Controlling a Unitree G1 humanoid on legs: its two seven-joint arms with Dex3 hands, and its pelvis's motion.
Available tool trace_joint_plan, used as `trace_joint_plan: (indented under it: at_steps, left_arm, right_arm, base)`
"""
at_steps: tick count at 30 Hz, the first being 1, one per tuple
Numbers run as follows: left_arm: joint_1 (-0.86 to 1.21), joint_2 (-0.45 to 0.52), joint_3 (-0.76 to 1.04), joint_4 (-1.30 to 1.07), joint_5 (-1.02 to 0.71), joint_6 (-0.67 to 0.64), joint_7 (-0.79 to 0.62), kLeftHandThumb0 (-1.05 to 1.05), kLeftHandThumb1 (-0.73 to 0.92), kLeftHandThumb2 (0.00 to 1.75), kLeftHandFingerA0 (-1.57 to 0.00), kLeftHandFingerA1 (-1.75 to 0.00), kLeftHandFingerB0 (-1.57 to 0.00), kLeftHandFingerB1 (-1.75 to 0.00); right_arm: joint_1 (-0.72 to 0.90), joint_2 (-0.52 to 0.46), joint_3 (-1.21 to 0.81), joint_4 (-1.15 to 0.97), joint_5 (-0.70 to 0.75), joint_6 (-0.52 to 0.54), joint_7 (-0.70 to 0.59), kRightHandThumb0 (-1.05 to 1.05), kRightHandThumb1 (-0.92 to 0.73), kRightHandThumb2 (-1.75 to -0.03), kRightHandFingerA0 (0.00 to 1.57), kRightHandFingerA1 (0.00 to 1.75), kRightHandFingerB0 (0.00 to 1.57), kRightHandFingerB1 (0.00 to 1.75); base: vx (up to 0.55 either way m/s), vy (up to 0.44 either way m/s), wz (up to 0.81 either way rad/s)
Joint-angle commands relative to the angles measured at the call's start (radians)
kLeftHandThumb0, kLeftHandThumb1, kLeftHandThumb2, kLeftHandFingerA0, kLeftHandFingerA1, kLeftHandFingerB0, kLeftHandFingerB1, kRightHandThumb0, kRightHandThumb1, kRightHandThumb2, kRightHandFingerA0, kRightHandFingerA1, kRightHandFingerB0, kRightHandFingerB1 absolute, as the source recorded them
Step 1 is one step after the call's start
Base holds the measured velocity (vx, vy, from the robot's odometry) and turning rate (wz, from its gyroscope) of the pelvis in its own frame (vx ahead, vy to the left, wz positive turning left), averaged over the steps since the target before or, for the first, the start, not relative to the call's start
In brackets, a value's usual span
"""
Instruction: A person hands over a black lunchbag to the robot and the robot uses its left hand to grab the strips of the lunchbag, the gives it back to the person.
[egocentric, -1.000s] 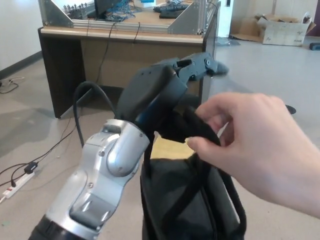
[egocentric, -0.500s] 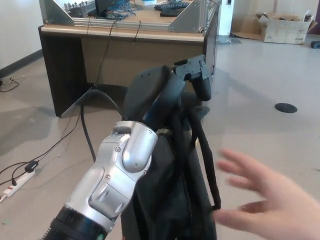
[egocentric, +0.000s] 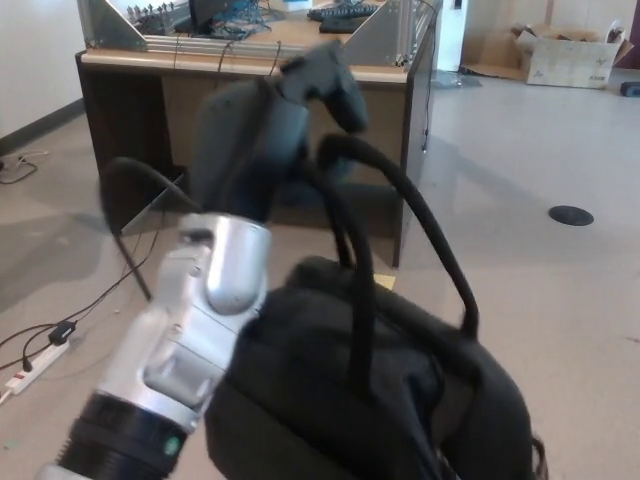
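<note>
In mid-air before the robot, the black lunchbag (egocentric: 400, 400) is seen hanging by its straps (egocentric: 400, 215) from the left hand (egocentric: 275, 115). The hand's fingers (egocentric: 335, 80) are curled over the top of the strap loops, so the straps are pinched in a closed hold and the bag's weight is carried by the hand alone; slight motion blur leaves the exact finger contact unclear. The right hand is not shown. No person's hand is shown either, so the handover to the robot and the grasp of the straps are judged complete, while the return of the bag to the person is judged outstanding.

Behind the raised hand a desk (egocentric: 130, 90) is placed, with a metal frame (egocentric: 110, 25) and cables along its top edge. On the floor at lower left a power strip (egocentric: 35, 365) with its cord is laid. A cardboard box (egocentric: 570, 55) is set at the far right, and a dark round floor cover (egocentric: 570, 215) is seen well apart from the bag. Nothing is found between the bag and the open floor to the right.
</note>
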Motion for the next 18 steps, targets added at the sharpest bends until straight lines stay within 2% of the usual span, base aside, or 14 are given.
trace_joint_plan:
  at_steps: [1,6,8,12,18]
  left_arm:
    - [-0.062,0.141,0.247,-0.152,-0.005,-0.229,0.334,-0.21,0.69,0.58,-0.83,-1.75,-0.58,-1.75]
    - [0.057,0.151,0.342,-0.244,-0.101,-0.292,0.267,-0.20,0.67,0.57,-0.87,-1.75,-0.59,-1.75]
    - [0.128,0.166,0.369,-0.272,-0.086,-0.328,0.272,-0.27,0.67,0.57,-0.87,-1.75,-0.60,-1.75]
    - [0.267,0.181,0.422,-0.347,-0.051,-0.379,0.298,-0.27,0.67,0.58,-0.89,-1.75,-0.63,-1.74]
    - [0.509,0.139,0.486,-0.489,-0.048,-0.435,0.303,-0.24,0.68,0.58,-0.91,-1.75,-0.64,-1.75]
  right_arm:
    - [-0.024,-0.033,-0.013,0.003,0.018,0.002,0.036,-0.56,-0.77,-0.63,0.47,0.41,0.45,0.39]
    - [-0.018,-0.034,-0.014,0.003,0.020,-0.001,0.042,-0.55,-0.78,-0.63,0.48,0.41,0.46,0.39]
    - [-0.015,-0.038,-0.013,0.001,0.017,0.000,0.039,-0.54,-0.78,-0.63,0.49,0.42,0.47,0.39]
    - [-0.009,-0.049,-0.014,-0.004,0.013,-0.002,0.037,-0.54,-0.77,-0.64,0.49,0.43,0.47,0.39]
    - [-0.019,-0.051,-0.002,0.006,-0.006,-0.001,0.021,-0.55,-0.78,-0.64,0.49,0.43,0.48,0.39]
  base:
    - [0.00,0.000,0.00]
    - [0.00,0.000,0.00]
    - [0.00,0.000,0.00]
    - [0.00,0.000,0.00]
    - [0.00,0.000,0.00]
